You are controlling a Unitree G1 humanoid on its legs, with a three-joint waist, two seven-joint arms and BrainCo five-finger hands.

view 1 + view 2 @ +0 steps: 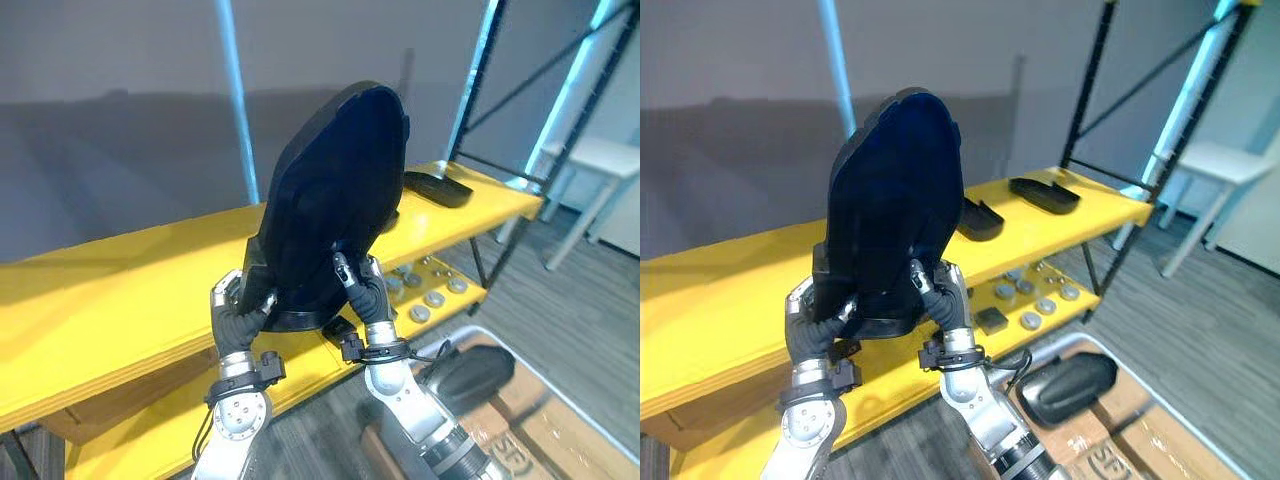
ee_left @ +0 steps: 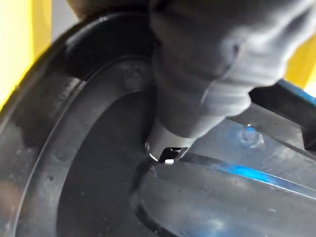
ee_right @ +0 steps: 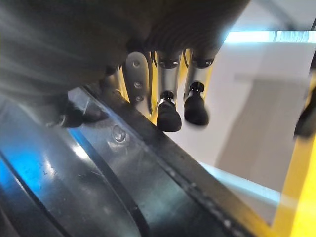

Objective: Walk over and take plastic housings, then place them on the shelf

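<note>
A large black plastic housing [image 1: 335, 190] stands upright, its lower end in the air in front of the yellow shelf board's front edge. My left hand [image 1: 235, 305] grips its lower left edge. My right hand [image 1: 366, 292] grips its lower right edge, with the thumb on the near face. In the right wrist view, fingers [image 3: 168, 113] curl past the housing's rim [image 3: 148, 163]. The left wrist view looks into the housing's hollow inside [image 2: 89, 163], where one finger [image 2: 165, 143] presses.
Two more black housings [image 1: 1045, 195] [image 1: 980, 218] lie on the shelf to the right. Round silver parts [image 1: 1025, 300] sit on the lower board. Another black housing [image 1: 1065, 390] lies in a bin at the lower right. A black upright [image 1: 480, 90] and a white table [image 1: 600, 160] stand at the right.
</note>
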